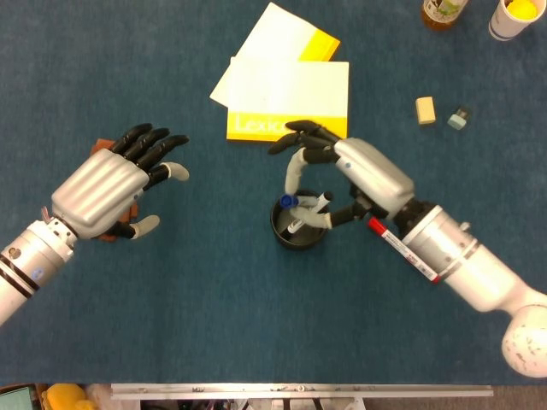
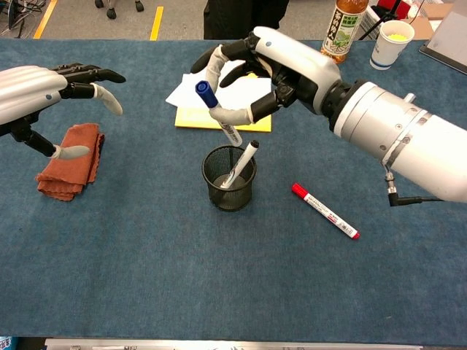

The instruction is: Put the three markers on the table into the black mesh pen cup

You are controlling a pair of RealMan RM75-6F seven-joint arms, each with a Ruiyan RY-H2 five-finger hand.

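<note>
The black mesh pen cup [image 2: 229,178] [image 1: 299,222] stands mid-table with a black-capped white marker [image 2: 241,162] leaning inside it. My right hand [image 2: 266,69] [image 1: 342,175] hovers just above the cup and pinches a blue-capped marker [image 2: 218,114] [image 1: 291,202], blue cap up, lower end pointing down at the cup's mouth. A red-capped marker [image 2: 325,211] [image 1: 408,254] lies on the cloth right of the cup, partly under my right forearm in the head view. My left hand [image 2: 44,87] [image 1: 111,184] floats far left with fingers spread, holding nothing.
A rust-red cloth [image 2: 69,160] lies under the left hand. Yellow-and-white notepads [image 2: 222,98] sit behind the cup. Two small erasers [image 1: 426,109] [image 1: 458,118], a drink bottle [image 2: 343,29] and a paper cup [image 2: 391,42] stand at the back right.
</note>
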